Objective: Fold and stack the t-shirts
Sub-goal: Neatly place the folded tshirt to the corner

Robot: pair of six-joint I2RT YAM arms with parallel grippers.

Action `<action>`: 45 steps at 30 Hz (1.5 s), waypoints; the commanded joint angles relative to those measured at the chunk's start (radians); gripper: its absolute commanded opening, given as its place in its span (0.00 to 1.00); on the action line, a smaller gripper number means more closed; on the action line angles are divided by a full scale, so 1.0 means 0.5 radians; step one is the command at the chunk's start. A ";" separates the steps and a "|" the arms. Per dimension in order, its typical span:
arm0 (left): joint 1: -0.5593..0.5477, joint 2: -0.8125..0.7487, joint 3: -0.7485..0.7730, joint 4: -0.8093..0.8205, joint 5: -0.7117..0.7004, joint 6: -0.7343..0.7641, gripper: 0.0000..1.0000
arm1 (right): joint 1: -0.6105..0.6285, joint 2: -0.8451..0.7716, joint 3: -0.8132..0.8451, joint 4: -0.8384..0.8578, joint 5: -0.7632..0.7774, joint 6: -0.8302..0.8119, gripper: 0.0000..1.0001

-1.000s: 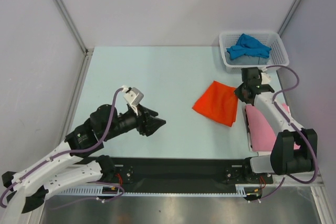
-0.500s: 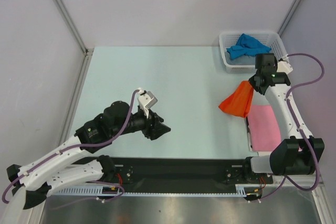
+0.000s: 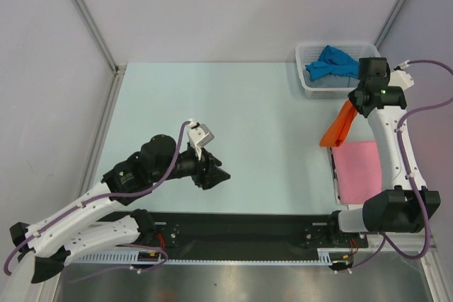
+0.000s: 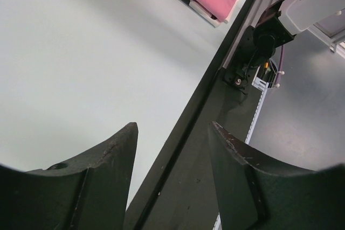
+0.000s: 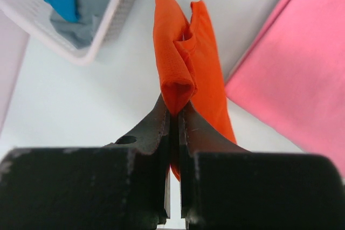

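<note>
Right gripper (image 3: pixel 356 106) clamps the orange-red t-shirt (image 3: pixel 338 126), which hangs bunched above the table between the white mesh basket (image 3: pixel 309 87) and the folded pink t-shirt (image 3: pixel 357 167). Blue t-shirt (image 3: pixel 333 63) lies in the basket. Left gripper (image 3: pixel 218 172) stands wide, empty.

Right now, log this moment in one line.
right pincer: shut on orange shirt, hanging | left pincer: open, empty | pink shirt: folded flat | blue shirt: in basket

The orange-red t-shirt (image 5: pixel 186 63) is matt cloth; the basket (image 3: pixel 311 84) is white plastic mesh.
</note>
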 commanded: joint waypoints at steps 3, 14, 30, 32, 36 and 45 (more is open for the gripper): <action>0.018 -0.017 0.063 0.007 0.048 0.056 0.60 | -0.090 0.033 0.187 -0.021 0.035 0.003 0.00; 0.021 -0.004 0.051 0.026 0.067 0.056 0.61 | -0.204 0.000 0.258 -0.091 0.022 -0.031 0.00; 0.021 0.008 0.030 0.050 0.097 0.044 0.60 | -0.363 -0.120 0.129 -0.088 -0.067 -0.062 0.00; 0.021 0.002 0.033 0.050 0.097 0.044 0.60 | -0.370 -0.135 0.116 -0.091 -0.070 -0.065 0.00; 0.021 -0.004 0.023 0.050 0.094 0.037 0.60 | -0.388 -0.157 0.089 -0.113 -0.073 -0.077 0.00; 0.024 -0.020 0.011 0.053 0.100 0.031 0.61 | -0.498 -0.264 -0.067 -0.094 -0.134 -0.105 0.00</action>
